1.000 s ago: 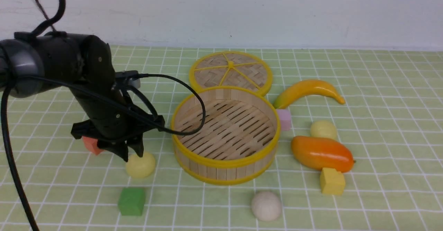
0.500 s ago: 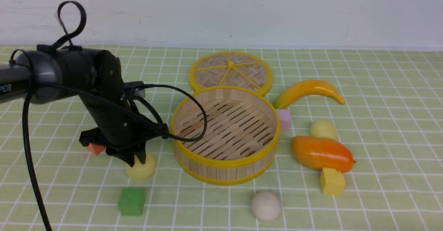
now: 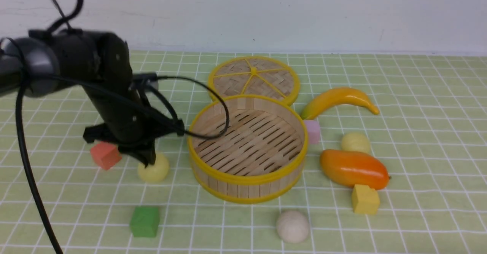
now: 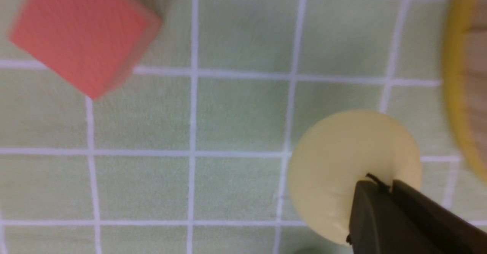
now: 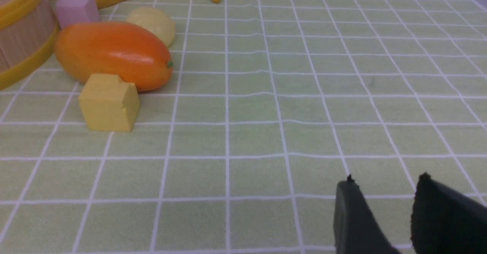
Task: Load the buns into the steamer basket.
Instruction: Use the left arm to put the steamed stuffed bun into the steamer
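My left gripper point(image 3: 146, 162) is shut on the top of a pale yellow bun point(image 3: 154, 170), just left of the steamer basket point(image 3: 247, 178). In the left wrist view the black fingertips point(image 4: 365, 193) pinch the soft bun point(image 4: 342, 162) and crease its skin. The basket holds nothing. A second pale yellow bun point(image 3: 355, 142) lies right of the basket, behind the mango. An off-white bun point(image 3: 292, 226) lies in front of the basket. My right gripper point(image 5: 384, 181) shows only in its wrist view, open over bare cloth, with nothing between its fingers.
The woven lid point(image 3: 253, 79) lies flat behind the basket. A banana point(image 3: 338, 99), pink cube point(image 3: 312, 131), orange mango point(image 3: 354, 169) and yellow cube point(image 3: 365, 199) sit to the right. A red cube point(image 3: 105, 155) and green cube point(image 3: 145, 221) flank the held bun.
The left gripper shut on the pale yellow bun. Bun and gripper now sit a little higher in the front view. The right arm's view gives no earlier frame.
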Controlling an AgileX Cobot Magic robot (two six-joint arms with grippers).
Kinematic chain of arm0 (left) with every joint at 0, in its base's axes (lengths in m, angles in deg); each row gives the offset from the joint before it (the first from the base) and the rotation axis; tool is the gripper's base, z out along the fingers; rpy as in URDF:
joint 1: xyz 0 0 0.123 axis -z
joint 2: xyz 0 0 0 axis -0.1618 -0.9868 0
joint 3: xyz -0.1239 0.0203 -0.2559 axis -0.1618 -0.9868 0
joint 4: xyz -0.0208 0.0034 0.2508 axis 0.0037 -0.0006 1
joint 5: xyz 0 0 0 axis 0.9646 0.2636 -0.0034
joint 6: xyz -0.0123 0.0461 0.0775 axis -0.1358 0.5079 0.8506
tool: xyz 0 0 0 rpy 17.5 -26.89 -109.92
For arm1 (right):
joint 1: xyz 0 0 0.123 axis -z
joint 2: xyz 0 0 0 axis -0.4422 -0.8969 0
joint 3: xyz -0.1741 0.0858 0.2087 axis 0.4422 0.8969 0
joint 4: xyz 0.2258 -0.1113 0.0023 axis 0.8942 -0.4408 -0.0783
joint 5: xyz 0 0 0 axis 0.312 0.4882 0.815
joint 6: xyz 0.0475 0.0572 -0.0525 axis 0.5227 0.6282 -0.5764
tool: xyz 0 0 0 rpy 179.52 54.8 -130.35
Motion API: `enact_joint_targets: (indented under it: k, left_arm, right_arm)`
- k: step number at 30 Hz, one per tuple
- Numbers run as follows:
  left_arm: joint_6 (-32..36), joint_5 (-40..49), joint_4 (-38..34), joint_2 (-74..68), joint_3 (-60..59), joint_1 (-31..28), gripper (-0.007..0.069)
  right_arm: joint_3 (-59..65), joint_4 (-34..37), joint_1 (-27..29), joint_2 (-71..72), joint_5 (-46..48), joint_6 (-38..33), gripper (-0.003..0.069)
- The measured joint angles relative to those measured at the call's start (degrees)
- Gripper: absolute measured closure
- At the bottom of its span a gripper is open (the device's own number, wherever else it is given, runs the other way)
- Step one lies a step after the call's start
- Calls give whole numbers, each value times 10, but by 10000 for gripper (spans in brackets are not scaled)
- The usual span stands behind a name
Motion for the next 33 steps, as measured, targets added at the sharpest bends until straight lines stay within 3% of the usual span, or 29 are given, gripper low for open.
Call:
enact_joint_targets:
  k: [6, 11, 14, 26, 33]
  left_arm:
    - [12, 32, -35, 20, 76, 0, 638]
    - [89, 36, -206, 14, 93, 0, 638]
    - [124, 35, -259, -12, 94, 0, 638]
    - [132, -2, -275, -92, 94, 0, 589]
    - [131, -3, -279, -92, 94, 0, 459]
  right_arm:
    - [0, 0, 0, 0, 0, 0, 419]
    - [0, 0, 0, 0, 0, 0, 419]
    - [0, 0, 0, 0, 0, 0, 419]
    - [0, 0, 0, 0, 0, 0, 419]
    - [0, 0, 0, 0, 0, 0, 419]
